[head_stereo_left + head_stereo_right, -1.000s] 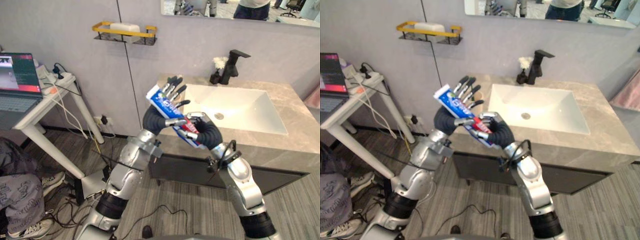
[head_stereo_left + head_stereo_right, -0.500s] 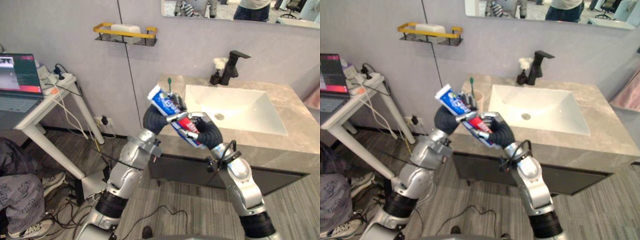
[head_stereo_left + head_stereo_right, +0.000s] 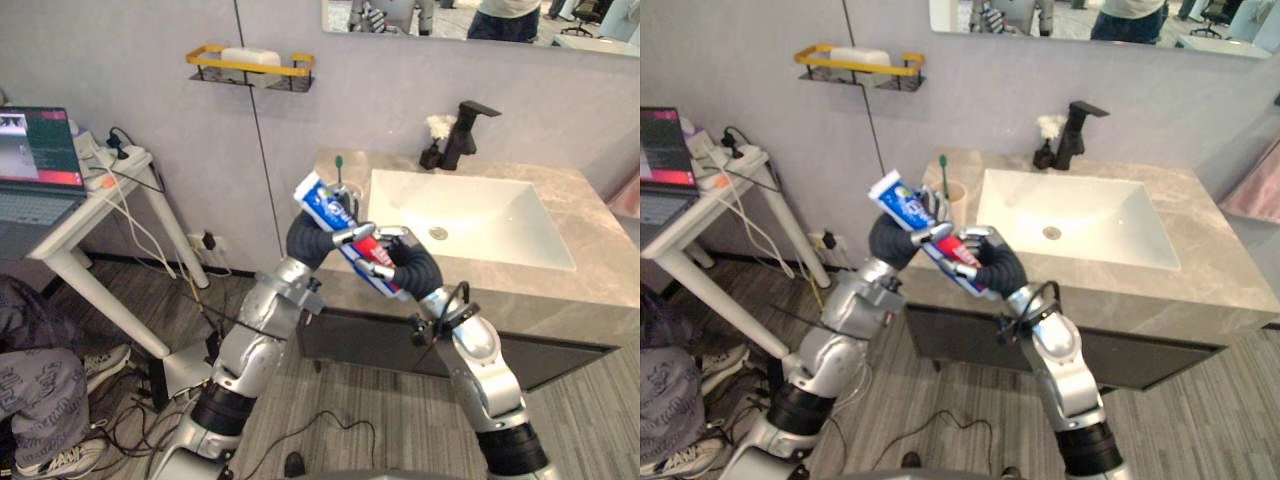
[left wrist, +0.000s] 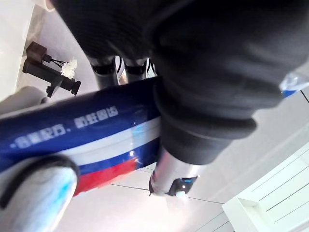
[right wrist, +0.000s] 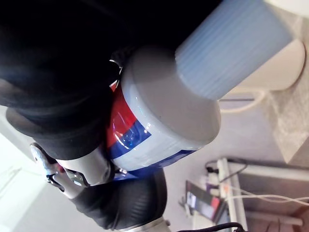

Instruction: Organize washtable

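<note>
A blue, white and red toothpaste tube is held in the air in front of the washtable's left corner, with both hands on it. My left hand is curled round its upper part. My right hand is shut on the lower, capped end. The left wrist view shows the tube lying across the fingers from very close. Behind the hands, a beige cup with a green toothbrush stands on the counter's left end.
A white sink basin and a black faucet lie to the right on the grey stone counter. A yellow wall shelf holds a white bar. A small white table with a laptop stands at left; a person's legs show below it.
My left hand's fingers, straight against the tube a second ago, have curled round it. The cup and toothbrush behind now show. The right hand keeps its hold.
</note>
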`<state>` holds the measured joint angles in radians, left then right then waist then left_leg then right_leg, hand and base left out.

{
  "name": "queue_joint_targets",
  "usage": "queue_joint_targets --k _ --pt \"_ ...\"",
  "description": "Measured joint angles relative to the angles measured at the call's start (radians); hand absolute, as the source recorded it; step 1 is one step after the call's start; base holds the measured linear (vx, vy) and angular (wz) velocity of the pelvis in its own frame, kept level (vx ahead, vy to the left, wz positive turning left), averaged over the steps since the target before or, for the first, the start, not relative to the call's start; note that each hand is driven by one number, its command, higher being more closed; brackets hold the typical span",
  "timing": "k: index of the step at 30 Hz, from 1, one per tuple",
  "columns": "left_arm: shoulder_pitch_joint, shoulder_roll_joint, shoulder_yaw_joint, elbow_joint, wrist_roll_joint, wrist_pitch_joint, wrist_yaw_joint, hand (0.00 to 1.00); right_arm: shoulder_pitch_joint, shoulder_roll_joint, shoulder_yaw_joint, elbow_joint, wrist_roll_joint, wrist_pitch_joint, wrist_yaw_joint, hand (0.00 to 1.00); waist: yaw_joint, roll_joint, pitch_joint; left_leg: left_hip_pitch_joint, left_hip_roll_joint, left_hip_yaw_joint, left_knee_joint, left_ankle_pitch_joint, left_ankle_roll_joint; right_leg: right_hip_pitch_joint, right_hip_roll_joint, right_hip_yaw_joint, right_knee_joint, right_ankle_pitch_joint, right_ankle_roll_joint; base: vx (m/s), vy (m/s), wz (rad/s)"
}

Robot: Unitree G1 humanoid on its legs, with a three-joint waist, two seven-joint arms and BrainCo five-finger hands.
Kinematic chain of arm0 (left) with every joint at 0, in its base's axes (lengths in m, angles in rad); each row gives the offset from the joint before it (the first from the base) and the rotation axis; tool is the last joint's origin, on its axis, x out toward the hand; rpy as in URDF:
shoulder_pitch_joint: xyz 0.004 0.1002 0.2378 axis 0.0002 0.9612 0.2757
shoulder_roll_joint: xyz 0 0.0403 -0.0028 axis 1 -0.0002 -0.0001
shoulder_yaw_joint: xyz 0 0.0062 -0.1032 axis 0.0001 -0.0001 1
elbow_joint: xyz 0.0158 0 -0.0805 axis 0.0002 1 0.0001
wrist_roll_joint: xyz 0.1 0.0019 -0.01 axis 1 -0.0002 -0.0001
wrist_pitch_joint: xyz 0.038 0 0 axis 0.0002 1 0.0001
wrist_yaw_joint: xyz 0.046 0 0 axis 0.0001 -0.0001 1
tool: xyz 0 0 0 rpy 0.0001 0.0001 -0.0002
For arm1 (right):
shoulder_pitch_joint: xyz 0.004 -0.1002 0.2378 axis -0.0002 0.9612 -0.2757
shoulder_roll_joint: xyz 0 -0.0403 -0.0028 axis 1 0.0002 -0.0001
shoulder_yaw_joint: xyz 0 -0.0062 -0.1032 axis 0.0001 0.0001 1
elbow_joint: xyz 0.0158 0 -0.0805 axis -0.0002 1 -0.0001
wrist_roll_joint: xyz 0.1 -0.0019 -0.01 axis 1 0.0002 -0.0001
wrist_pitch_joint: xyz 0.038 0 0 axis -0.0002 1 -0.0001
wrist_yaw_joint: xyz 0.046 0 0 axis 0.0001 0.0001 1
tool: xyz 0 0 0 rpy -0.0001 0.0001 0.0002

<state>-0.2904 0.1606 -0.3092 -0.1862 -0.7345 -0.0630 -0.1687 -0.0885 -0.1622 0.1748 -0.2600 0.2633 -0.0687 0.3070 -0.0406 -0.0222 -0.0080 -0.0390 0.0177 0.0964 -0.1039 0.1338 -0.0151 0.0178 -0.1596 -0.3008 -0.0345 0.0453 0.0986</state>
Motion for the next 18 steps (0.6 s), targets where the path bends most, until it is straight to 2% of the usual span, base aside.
queue_joint_targets --k 5,10,18 --pt "-0.019 0.000 0.069 -0.011 0.000 -0.002 0.017 1.00 0.000 0.000 -0.029 0.007 0.000 0.000 -0.017 0.00 -0.001 0.000 0.000 0.002 0.000 0.002 0.000 0.000 0.000 0.001 0.000 0.001 0.001 0.000 0.000 0.00 0.000 0.00" --pt "-0.052 0.010 0.123 -0.028 0.000 -0.027 0.024 1.00 0.000 -0.001 -0.082 0.011 0.004 0.001 -0.029 0.00 0.000 0.000 0.000 0.002 0.000 0.002 0.000 0.000 0.000 0.001 0.000 0.000 0.003 0.000 0.000 0.00 0.000 0.00" --pt "-0.058 0.021 0.124 -0.079 0.000 -0.036 0.040 1.00 -0.040 -0.001 -0.154 0.010 0.060 -0.001 -0.091 0.00 -0.001 0.000 0.000 0.007 0.000 0.003 0.000 0.000 -0.001 0.005 0.000 0.002 0.002 0.000 0.000 0.00 0.000 0.00"
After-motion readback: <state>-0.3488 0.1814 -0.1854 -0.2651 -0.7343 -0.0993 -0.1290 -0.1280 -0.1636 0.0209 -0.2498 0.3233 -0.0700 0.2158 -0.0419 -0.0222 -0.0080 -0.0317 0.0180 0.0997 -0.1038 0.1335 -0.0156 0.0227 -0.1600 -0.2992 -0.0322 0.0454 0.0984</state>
